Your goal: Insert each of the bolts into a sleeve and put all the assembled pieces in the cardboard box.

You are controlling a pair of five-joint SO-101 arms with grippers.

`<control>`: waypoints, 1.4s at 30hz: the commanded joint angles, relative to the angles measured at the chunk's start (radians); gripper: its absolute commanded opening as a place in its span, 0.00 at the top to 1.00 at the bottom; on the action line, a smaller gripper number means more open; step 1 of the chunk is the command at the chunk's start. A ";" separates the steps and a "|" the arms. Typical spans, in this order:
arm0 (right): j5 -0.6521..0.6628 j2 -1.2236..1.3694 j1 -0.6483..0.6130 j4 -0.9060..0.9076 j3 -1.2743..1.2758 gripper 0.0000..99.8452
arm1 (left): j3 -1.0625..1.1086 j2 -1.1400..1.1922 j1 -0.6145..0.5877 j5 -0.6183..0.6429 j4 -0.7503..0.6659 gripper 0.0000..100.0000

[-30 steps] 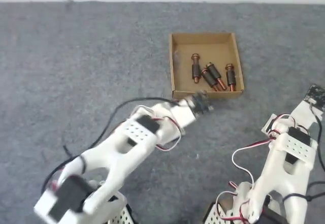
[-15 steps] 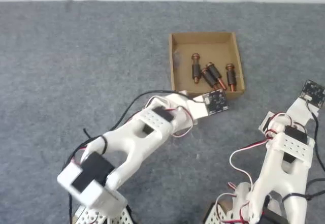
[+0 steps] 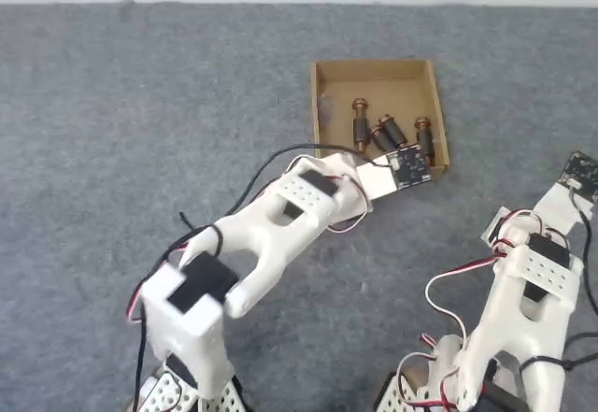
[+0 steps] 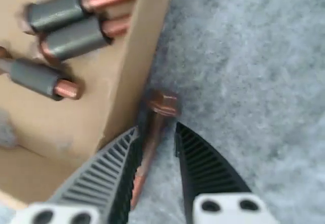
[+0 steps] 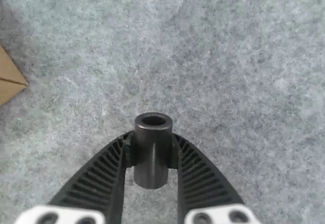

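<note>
Left gripper, jaws apart, straddles the bolt lying against the box wall, so closing could pinch cardboard or flick the bolt away; right gripper clamps a sleeve.

Stretches the left arm far forward and to the right from its base, wrist low. Straddles a bolt with the left gripper, jaws narrowly parted, one finger alongside the shank. Holds the right arm folded close to its base. Clamps a sleeve upright in the right gripper, both fingers pressed against it.
</note>
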 commanded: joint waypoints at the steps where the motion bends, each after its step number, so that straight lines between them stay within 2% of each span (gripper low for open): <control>1: -0.011 -0.047 0.015 -0.021 -0.009 0.99 | -0.206 0.063 -0.012 -0.051 0.164 0.89; 4: -0.011 -0.047 0.015 -0.021 -0.009 0.99 | -0.285 0.112 -0.011 -0.097 0.241 0.89; 12: -0.011 -0.047 0.013 -0.021 -0.009 0.99 | -0.440 0.207 -0.011 -0.098 0.353 0.89; 17: -0.011 -0.047 0.013 -0.021 -0.009 0.99 | -0.568 0.288 -0.005 -0.103 0.471 0.89; 21: -0.011 -0.047 0.013 -0.021 -0.009 0.99 | -0.653 0.358 0.014 -0.212 0.598 0.89; 24: -0.011 -0.047 0.013 -0.021 -0.009 0.99 | -0.691 0.384 0.015 -0.232 0.644 0.93; 28: -0.011 -0.047 0.012 -0.021 -0.009 0.99 | -0.696 0.393 0.017 -0.233 0.683 0.99; 39: -0.009 -0.047 0.012 -0.021 -0.009 0.99 | -0.694 0.371 0.011 -0.232 0.770 0.99; 42: -0.009 -0.047 0.012 -0.021 -0.009 0.99 | -0.631 0.333 0.017 -0.230 0.789 0.99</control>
